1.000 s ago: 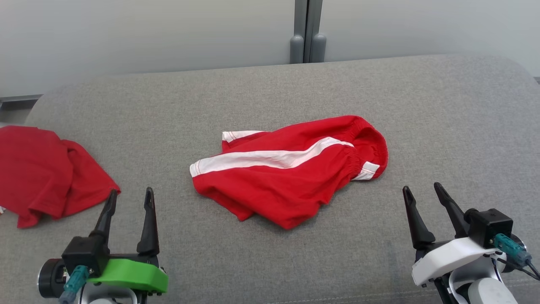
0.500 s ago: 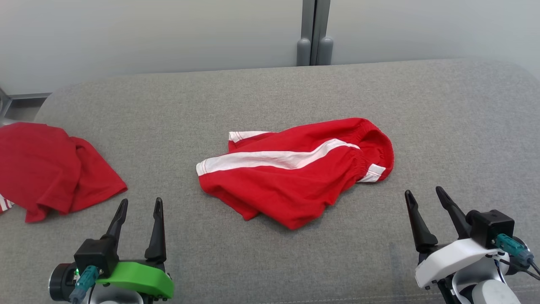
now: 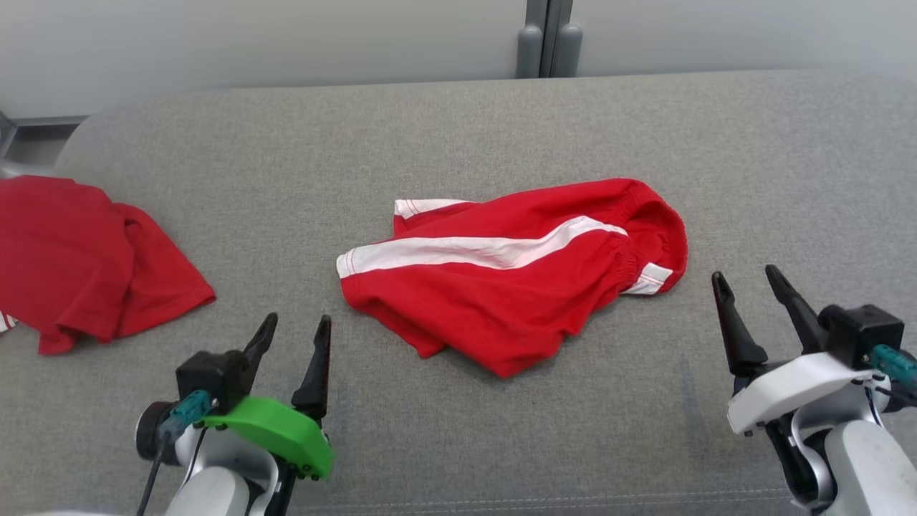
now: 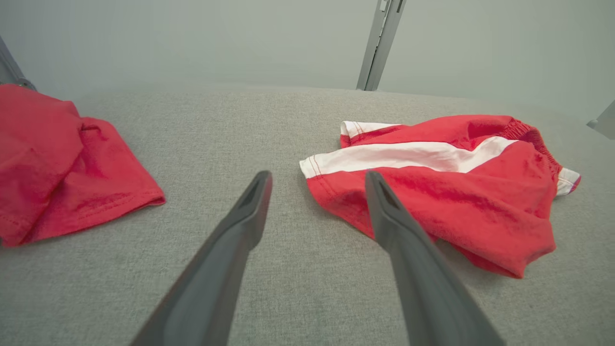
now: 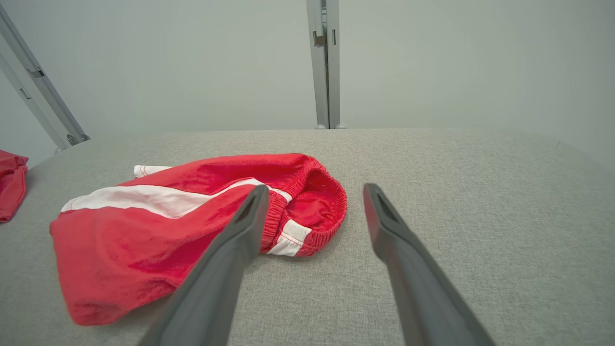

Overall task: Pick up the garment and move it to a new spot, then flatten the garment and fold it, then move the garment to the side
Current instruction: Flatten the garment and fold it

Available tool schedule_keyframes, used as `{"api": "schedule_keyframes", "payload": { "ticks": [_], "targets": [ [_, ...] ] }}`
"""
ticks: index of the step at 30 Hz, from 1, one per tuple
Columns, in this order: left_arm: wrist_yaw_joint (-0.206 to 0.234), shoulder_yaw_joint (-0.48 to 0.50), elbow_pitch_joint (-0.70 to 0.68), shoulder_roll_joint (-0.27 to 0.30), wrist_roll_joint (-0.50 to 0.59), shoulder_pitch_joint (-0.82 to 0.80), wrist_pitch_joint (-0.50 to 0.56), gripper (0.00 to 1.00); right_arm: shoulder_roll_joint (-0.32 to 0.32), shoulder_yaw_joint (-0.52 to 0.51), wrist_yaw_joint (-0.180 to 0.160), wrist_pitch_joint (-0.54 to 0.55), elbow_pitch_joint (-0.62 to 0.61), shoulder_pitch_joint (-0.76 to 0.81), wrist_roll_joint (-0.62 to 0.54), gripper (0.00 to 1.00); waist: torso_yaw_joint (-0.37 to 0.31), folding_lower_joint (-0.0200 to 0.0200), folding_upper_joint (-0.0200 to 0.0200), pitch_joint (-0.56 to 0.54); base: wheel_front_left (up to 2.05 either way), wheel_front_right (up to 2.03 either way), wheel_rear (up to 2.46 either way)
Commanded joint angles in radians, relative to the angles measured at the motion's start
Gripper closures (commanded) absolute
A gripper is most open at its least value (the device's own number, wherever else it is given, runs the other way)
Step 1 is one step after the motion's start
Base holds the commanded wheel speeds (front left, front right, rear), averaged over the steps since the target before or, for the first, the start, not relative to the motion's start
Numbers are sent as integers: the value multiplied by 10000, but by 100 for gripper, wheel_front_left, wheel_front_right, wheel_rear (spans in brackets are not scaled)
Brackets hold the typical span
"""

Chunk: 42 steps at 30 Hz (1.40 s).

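Lying crumpled, shorts (image 3: pixel 516 287) long axis L-R, waistband (image 3: pixel 622 261) to R; L gripper (image 3: pixel 297 320), R gripper (image 3: pixel 744 273) fingers spread.

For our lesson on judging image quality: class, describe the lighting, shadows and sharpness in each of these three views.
Head view: soft, even light, no glare, a thin shadow under the near edge of the red shorts; left wrist view: the left gripper blurs toward the lens, shorts sharp; right wrist view: the right gripper blurs likewise, back wall pale, hazy.
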Motion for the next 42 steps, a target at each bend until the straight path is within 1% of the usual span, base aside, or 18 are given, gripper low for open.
{"api": "schedule_keyframes", "payload": {
  "ticks": [1, 7, 11, 13, 15, 19, 24, 25, 30, 35, 36, 37, 38, 39, 41, 42],
  "targets": [
    [-133, -78, 84, -29, -127, -347, 215, 0, -102, 35, -10, -34, 113, -321, 167, 0, 63, 1, 0, 347, 0, 0, 0],
    [-676, -432, 637, -252, -411, -1594, 1344, 0, -633, 516, -10, 93, 862, -1548, 954, 0, 200, 1, 0, 1148, 0, 0, 0],
    [-1078, -583, 1057, -442, -711, -2529, 2003, 0, -1100, 1150, -10, 459, 1372, -2402, 1761, 0, 384, 1, 0, 1702, 0, 0, 0],
    [-1246, -610, 1289, -525, -860, -2975, 2236, 0, -1260, 1508, -10, 650, 1579, -2794, 2230, 0, 478, 1, 0, 1935, 0, 0, 0],
    [-1363, -620, 1577, -559, -972, -3365, 2459, 0, -1553, 1885, -7, 850, 1797, -3148, 2525, 0, 574, 1, 0, 2138, 0, 0, 0],
    [-1583, -581, 2190, -667, -1324, -4011, 2733, 0, -1812, 2531, -7, 1285, 2187, -3733, 3302, 0, 692, 1, 0, 2444, 0, 0, 0],
    [-1779, -612, 2859, -813, -1757, -4564, 2899, 0, -2088, 3024, -7, 1751, 2545, -4237, 4205, 0, 768, 1, 0, 2699, 0, 0, 0],
    [-1779, -612, 2859, -813, -1757, -4564, 2899, 0, -2088, 3024, -7, 1751, 2545, -4237, 4205, 0, 768, 1, 0, 2699, 0, 0, 0],
    [-1886, -785, 3425, -884, -2193, -4903, 3035, 0, -2312, 3440, -6, 2026, 2587, -4505, 5115, 0, 752, 1, 0, 2797, 0, 0, 0],
    [-1932, -981, 3706, -894, -2579, -5094, 2912, 0, -2569, 3759, -7, 1820, 2308, -4680, 5911, 0, 705, 1, 0, 2837, 0, 0, 0],
    [-1933, -1025, 3765, -875, -2646, -5126, 2905, 17, -2610, 3840, -6, 1798, 2254, -4689, 6059, 0, 696, 1, 0, 2841, 0, 0, 0],
    [-1937, -1090, 3784, -879, -2742, -5127, 2912, 40, -2642, 3903, -6, 1717, 2183, -4702, 6227, 0, 685, 1, 0, 2845, 0, 0, 0],
    [-1939, -1151, 3803, -851, -2755, -5165, 2851, 61, -2700, 3947, -7, 1651, 2135, -4718, 6348, 0, 676, 1, 0, 2853, 0, 0, 0],
    [-1938, -1208, 3834, -804, -2796, -5225, 2800, 99, -2764, 4002, -7, 1582, 2111, -4736, 6448, 6, 665, 1, 0, 2865, 0, 0, 0],
    [-1940, -1344, 3865, -789, -2954, -5281, 2780, 100, -2785, 4159, -6, 1499, 2001, -4746, 6779, 52, 640, 1, 0, 2889, 0, 0, 0],
    [-1941, -1397, 3900, -751, -3006, -5314, 2737, 100, -2844, 4210, -6, 1461, 2000, -4760, 6871, 66, 628, 1, 0, 2899, 0, 0, 0]
  ]
}}
